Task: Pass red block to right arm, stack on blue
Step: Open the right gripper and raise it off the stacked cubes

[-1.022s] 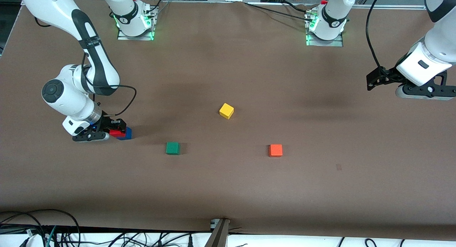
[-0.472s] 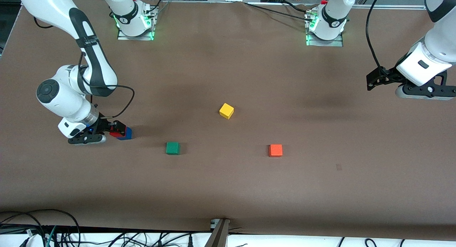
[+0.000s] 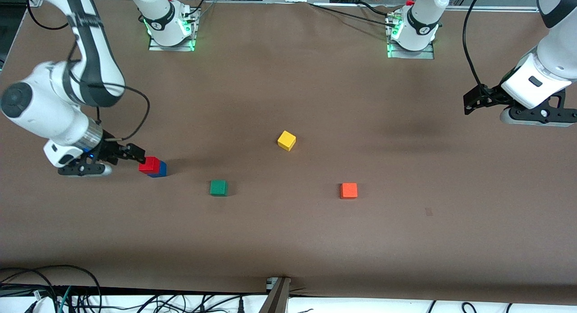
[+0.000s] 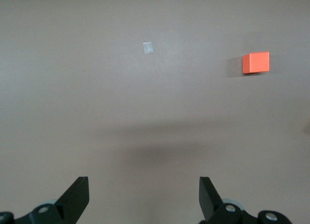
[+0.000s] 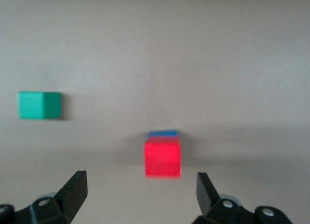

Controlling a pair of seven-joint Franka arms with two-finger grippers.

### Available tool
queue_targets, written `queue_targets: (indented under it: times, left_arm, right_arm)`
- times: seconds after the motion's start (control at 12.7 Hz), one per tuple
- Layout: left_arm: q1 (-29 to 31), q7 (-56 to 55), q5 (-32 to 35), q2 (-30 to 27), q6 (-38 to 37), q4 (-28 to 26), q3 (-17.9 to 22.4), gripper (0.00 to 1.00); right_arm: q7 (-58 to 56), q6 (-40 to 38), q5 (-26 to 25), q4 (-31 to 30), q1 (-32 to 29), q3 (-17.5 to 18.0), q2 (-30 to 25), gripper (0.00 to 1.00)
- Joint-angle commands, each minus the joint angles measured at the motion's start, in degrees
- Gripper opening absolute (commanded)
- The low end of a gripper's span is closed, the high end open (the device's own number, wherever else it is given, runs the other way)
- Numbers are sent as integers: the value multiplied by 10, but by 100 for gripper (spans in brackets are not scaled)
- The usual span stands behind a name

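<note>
The red block (image 3: pixel 148 164) (image 5: pixel 162 158) sits on top of the blue block (image 3: pixel 160 169) (image 5: pixel 163 134), toward the right arm's end of the table. My right gripper (image 3: pixel 136 154) (image 5: pixel 141 192) is open well above this stack and touching nothing. In the right wrist view the stack stands well below the fingertips (image 5: pixel 76 185). My left gripper (image 3: pixel 471 103) (image 4: pixel 143 195) hangs open and empty over the left arm's end of the table, waiting.
A green cube (image 3: pixel 218 187) (image 5: pixel 39 105), a yellow cube (image 3: pixel 286 140) and an orange cube (image 3: pixel 349 190) (image 4: pixel 255 63) lie apart across the middle of the brown table (image 3: pixel 288 241). A small pale mark (image 3: pixel 428 211) (image 4: pixel 148 48) is on the cloth.
My right gripper opened, let go of the red block on the blue one, and rose nearly straight up from the stack. The left arm has not moved.
</note>
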Motion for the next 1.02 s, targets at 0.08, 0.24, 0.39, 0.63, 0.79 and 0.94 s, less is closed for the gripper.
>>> queue_targets:
  times: [0.08, 0.24, 0.39, 0.63, 0.79, 0.94]
  left_arm:
    - [-1, 2, -5, 0, -6, 8, -1, 100]
    - [-1, 2, -5, 0, -6, 8, -1, 100]
    - [-1, 2, -5, 0, -6, 8, -1, 100]
    - [-1, 2, -5, 0, -6, 8, -1, 100]
    - [-1, 2, -5, 0, -6, 8, -1, 100]
    - [-1, 2, -5, 0, -6, 8, -1, 100]
  right_arm:
    - [4, -110, -22, 43, -1, -37, -47, 100]
    - [6, -146, -23, 67, -2, -43, -47, 100]
    - [13, -207, -24, 92, 1, -39, -50, 100]
    - [16, -258, -25, 98, 2, -36, -87, 100]
    - [23, -302, -27, 98, 2, -36, -122, 100]
    - [23, -328, -27, 98, 2, -36, -146, 100]
